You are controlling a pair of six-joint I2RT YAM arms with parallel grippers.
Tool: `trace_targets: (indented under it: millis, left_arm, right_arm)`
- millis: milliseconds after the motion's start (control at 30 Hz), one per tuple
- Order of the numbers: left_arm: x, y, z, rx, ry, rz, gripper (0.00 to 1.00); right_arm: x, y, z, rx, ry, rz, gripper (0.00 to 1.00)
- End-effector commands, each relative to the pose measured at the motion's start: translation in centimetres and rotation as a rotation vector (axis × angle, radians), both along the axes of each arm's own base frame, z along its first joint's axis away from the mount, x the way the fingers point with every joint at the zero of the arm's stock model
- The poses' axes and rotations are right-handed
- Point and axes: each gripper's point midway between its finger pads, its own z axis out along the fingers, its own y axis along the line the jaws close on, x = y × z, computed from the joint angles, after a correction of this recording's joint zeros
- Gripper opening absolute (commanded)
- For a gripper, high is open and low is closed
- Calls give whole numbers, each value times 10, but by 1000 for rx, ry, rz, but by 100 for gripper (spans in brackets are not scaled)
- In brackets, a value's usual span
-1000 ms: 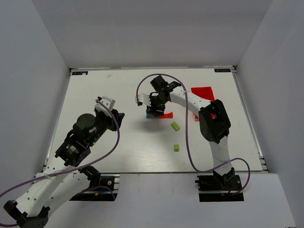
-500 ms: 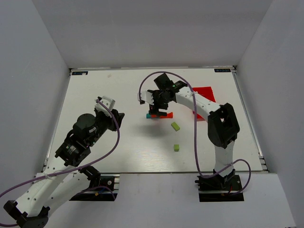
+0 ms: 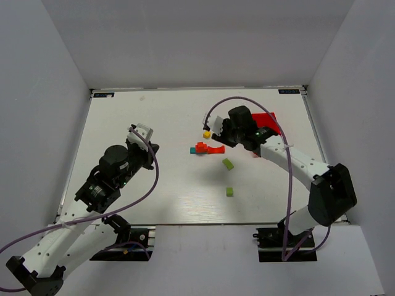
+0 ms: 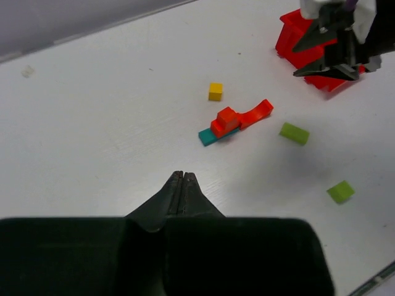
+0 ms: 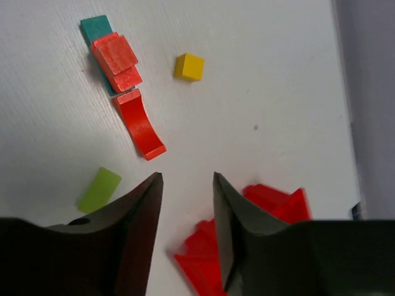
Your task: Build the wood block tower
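The tower (image 3: 202, 148) sits about midway across the counter (image 3: 154, 117), a little nearer the far edge than the near one. It is low: a teal bar (image 5: 95, 28) lies flat with two red cubes (image 5: 117, 58) stacked on it, and a red arch (image 5: 141, 123) lies at the bar's right end, touching the cubes. A yellow cube (image 5: 189, 66) stands apart just beyond the stack. A green block (image 5: 99, 189) and a green cube (image 3: 229, 192) lie loose toward the near edge. The right end effector (image 5: 186, 177) hangs between the tower and the red bin (image 3: 265, 118), fingers apart and holding nothing. The left end effector (image 4: 183, 177) hovers over the left half of the counter, fingers pressed together and holding nothing.
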Motion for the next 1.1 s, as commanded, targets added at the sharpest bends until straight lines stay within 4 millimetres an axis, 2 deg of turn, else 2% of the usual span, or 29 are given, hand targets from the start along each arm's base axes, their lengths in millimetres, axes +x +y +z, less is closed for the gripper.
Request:
trace_targets:
  millis: [0, 67, 100, 133, 167, 200, 233, 267, 300, 333, 367, 400, 433, 467, 500, 533, 567, 767, 1067]
  left_arm:
    - [3, -8, -13, 23, 40, -30, 2]
    - [4, -10, -18, 30, 54, -39, 0]
    - [4, -10, -22, 41, 69, -39, 0]
    - [4, -10, -22, 41, 69, -39, 7]
    - [4, -10, -22, 41, 69, -39, 17]
    - [5, -9, -22, 43, 67, -27, 26]
    - [4, -8, -20, 38, 60, -27, 42]
    - [5, -6, -20, 40, 59, -18, 48]
    - [5, -6, -20, 40, 59, -18, 52]
    - [3, -6, -17, 34, 50, -18, 53]
    - [3, -6, -17, 34, 50, -18, 55]
    - [3, -6, -17, 34, 50, -18, 55]
    - [3, -6, -17, 34, 50, -18, 55]
    - [3, -6, -17, 34, 50, -18, 55]
    - [2, -7, -17, 31, 51, -30, 55]
    - [2, -7, -17, 31, 52, -30, 55]
    - [2, -9, -17, 30, 53, -39, 55]
    - [1, -10, -17, 28, 54, -49, 56]
    - [1, -10, -17, 28, 54, -49, 56]
  right_arm:
    - [21, -14, -10, 105, 39, -191, 40]
    - [32, -13, -18, 132, 94, -222, 14]
    - [40, -9, -10, 165, 99, -239, 10]
    - [51, -3, -20, 156, 135, -250, 7]
    - [53, 0, -26, 173, 190, -242, 7]
    - [55, 0, -25, 180, 223, -250, 10]
    - [76, 14, -23, 195, 237, -243, 18]
    - [74, 20, -26, 215, 299, -215, 36]
    - [84, 25, -26, 226, 325, -214, 45]
    - [95, 29, -13, 253, 315, -205, 49]
    - [95, 35, -38, 237, 388, -193, 53]
    - [103, 38, -30, 256, 379, -185, 57]
    - [110, 42, -22, 265, 361, -167, 57]
    - [111, 45, -41, 238, 409, -164, 58]
    - [112, 45, -44, 232, 417, -167, 58]
    - [116, 50, -37, 244, 407, -151, 58]
    - [114, 51, -50, 231, 443, -151, 58]
    - [117, 56, -58, 234, 459, -137, 58]
    - [113, 59, -87, 201, 515, -139, 57]
